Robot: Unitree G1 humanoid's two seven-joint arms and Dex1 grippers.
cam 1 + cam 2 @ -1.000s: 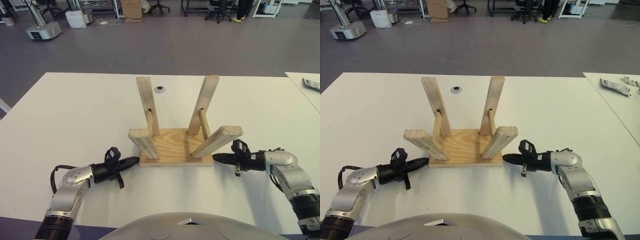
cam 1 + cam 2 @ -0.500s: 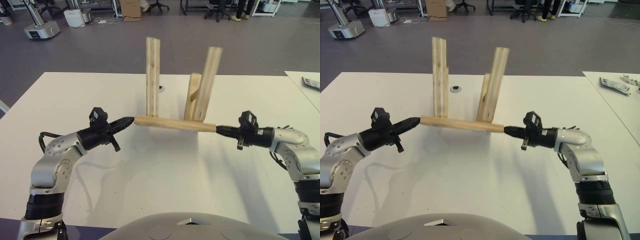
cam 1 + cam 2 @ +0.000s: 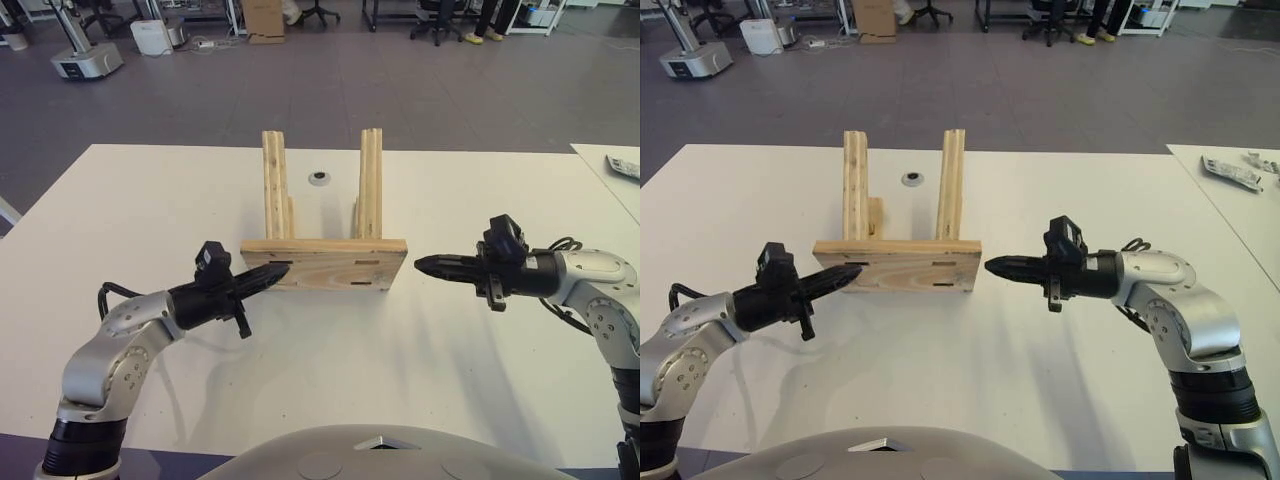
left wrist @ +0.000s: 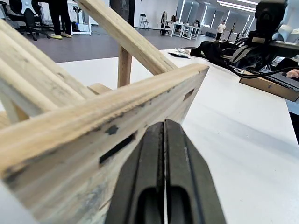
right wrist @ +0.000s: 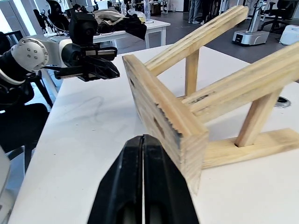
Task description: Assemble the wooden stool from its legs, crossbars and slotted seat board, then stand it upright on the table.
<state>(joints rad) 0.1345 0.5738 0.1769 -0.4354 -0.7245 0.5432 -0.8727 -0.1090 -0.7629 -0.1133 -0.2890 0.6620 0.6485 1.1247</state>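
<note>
Half a second ago the stool (image 3: 322,265) hung pinched between both tips; now it lies on its side mid-table, seat board (image 3: 330,280) facing near, legs (image 5: 201,37) pointing far; one more quarter-turn should stand it upright; the left gripper (image 3: 280,269), fingers pressed together, touches the board's left end; the right gripper (image 3: 420,264), likewise closed and empty, sits just right of it; one stool, two crossbars (image 5: 190,70), four legs.

The assembled pale wooden stool (image 3: 300,272) lies on its side, slotted seat board (image 3: 345,264) upright, legs (image 3: 371,185) pointing away.
</note>
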